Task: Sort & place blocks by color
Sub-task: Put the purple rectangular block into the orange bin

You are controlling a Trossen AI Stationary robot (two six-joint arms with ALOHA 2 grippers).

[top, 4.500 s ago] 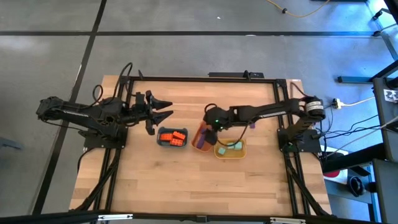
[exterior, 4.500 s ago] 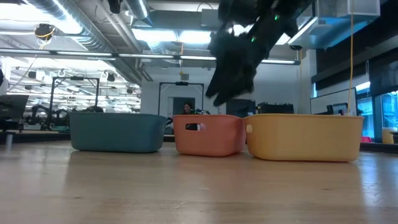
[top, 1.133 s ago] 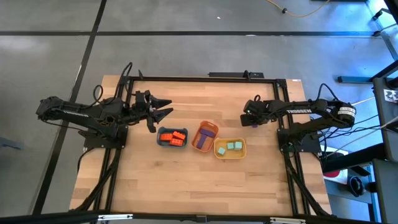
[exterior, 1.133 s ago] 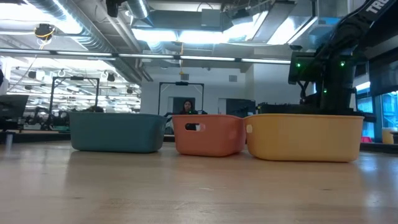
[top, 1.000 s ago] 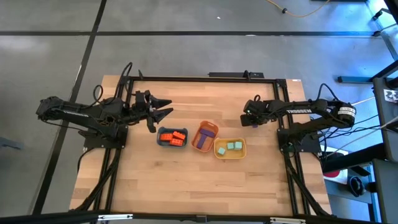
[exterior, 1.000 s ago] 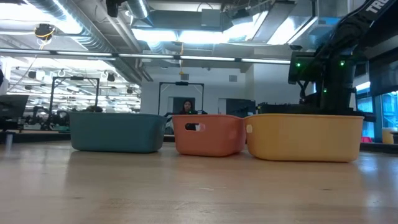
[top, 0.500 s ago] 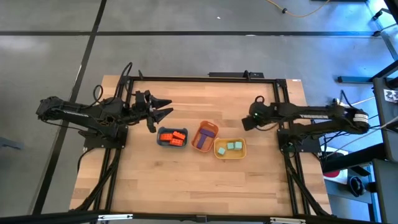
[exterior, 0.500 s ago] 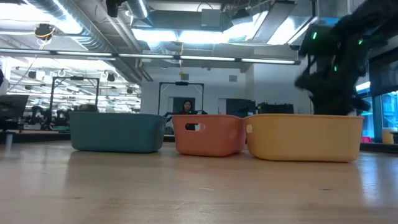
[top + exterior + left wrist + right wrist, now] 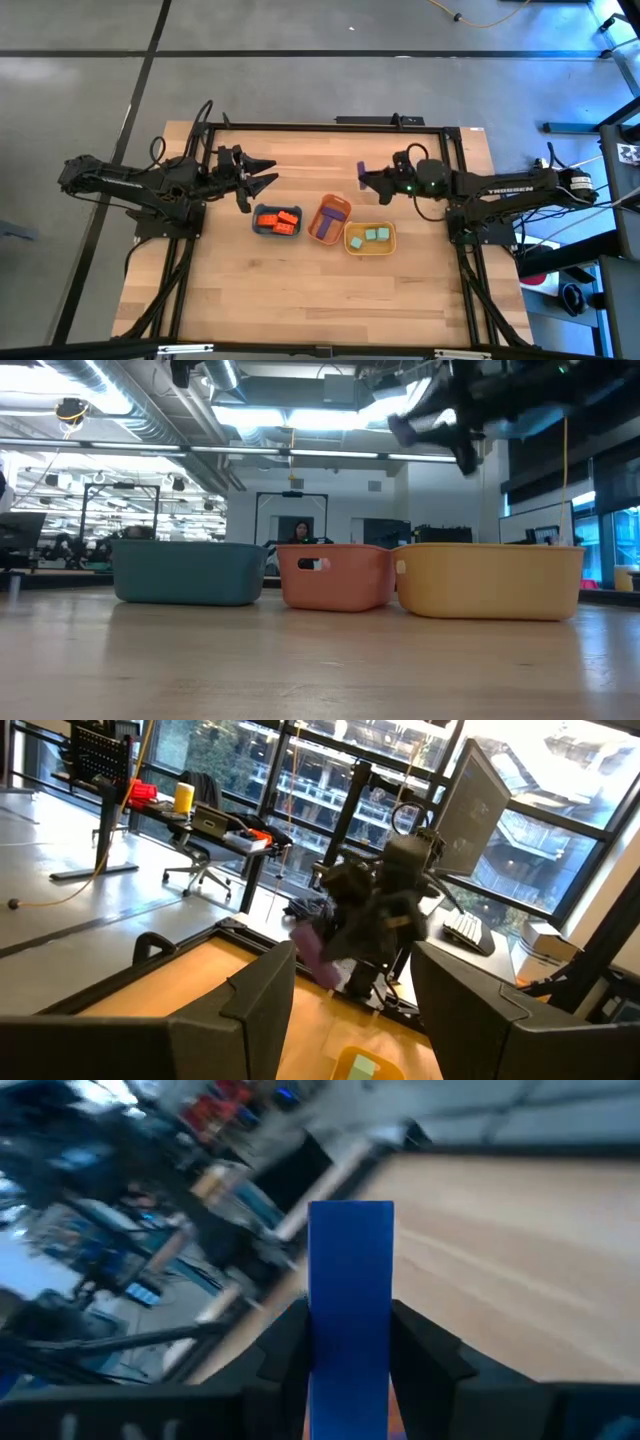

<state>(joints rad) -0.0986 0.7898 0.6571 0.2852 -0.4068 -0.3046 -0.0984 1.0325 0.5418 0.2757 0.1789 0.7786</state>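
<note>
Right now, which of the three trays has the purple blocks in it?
The orange tray, the middle one, between the blue tray of orange-red blocks and the yellow tray of mint green blocks.

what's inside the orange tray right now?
High view shows purple blocks lying in the orange tray; exact count unclear. In the low view the tray wall hides its contents entirely.

The table is pale wood planking, smooth with a low sheen. The blue tray, orange tray and yellow tray look like matt moulded plastic. The purple block appears smooth plastic.
</note>
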